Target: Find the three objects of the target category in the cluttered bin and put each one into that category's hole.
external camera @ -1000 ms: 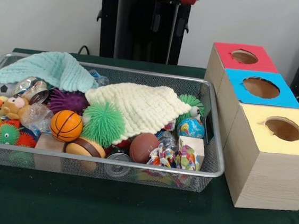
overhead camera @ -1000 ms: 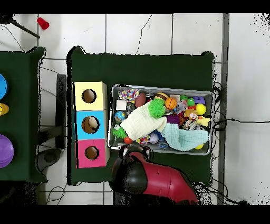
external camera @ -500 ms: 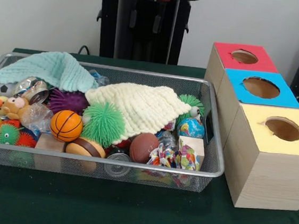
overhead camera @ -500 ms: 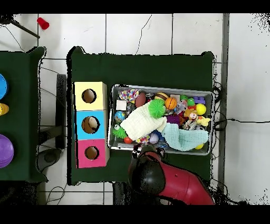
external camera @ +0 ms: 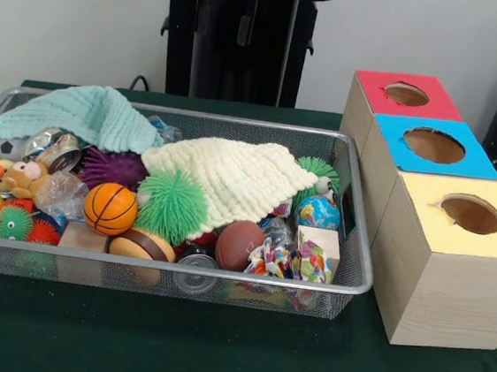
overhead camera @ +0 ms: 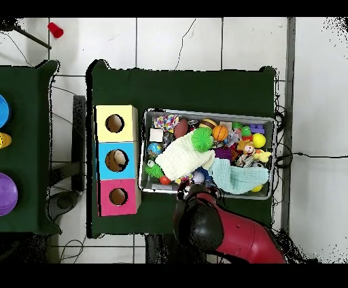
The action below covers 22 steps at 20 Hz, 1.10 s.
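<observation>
Bin (external camera: 358, 282) of wire mesh sits on the green table (external camera: 212, 360), packed with balls, plush toys, spiky toys and two knit cloths; target category not identifiable from these views. Three boxes stand just beside it: red-topped (external camera: 406, 96), blue-topped (external camera: 434, 145), yellow-topped (external camera: 470, 214), each with a round hole. Judged step: search stage, nothing picked. The arm (overhead camera: 224, 234) sits at the bin's robot-side rim; gripper hidden, jaw state cannot be told. The next move likely calls for shifting the cream cloth (external camera: 231, 180), which covers items. Bin walls leave little side room; approach from above is open.
</observation>
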Each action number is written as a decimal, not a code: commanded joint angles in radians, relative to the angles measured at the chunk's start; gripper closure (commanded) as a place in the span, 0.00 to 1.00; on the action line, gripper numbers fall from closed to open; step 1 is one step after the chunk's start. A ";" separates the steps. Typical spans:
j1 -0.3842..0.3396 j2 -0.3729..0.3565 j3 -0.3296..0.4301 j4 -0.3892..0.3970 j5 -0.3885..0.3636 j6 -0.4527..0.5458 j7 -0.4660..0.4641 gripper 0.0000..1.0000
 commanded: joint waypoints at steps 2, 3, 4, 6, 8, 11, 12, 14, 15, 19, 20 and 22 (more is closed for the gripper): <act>-0.008 0.013 0.141 -0.168 -0.029 0.202 -0.060 0.00; -0.008 0.017 0.144 -0.180 -0.030 0.204 -0.057 0.00; -0.004 0.027 0.144 -0.198 -0.031 0.219 -0.051 0.00; 0.005 0.045 0.133 -0.235 -0.037 0.249 -0.033 0.00; 0.006 0.053 0.124 -0.258 -0.044 0.266 -0.024 0.00; -0.016 0.066 0.124 -0.281 -0.054 0.278 -0.038 0.00; -0.029 0.073 0.130 -0.286 -0.054 0.277 -0.049 0.00; -0.055 0.085 0.141 -0.297 -0.057 0.272 -0.071 0.00; -0.072 0.089 0.147 -0.301 -0.057 0.274 -0.085 0.00; -0.128 0.129 0.182 -0.325 -0.064 0.277 -0.121 0.00; -0.139 0.140 0.191 -0.333 -0.069 0.274 -0.124 0.00; -0.154 0.164 0.205 -0.355 -0.075 0.281 -0.128 0.00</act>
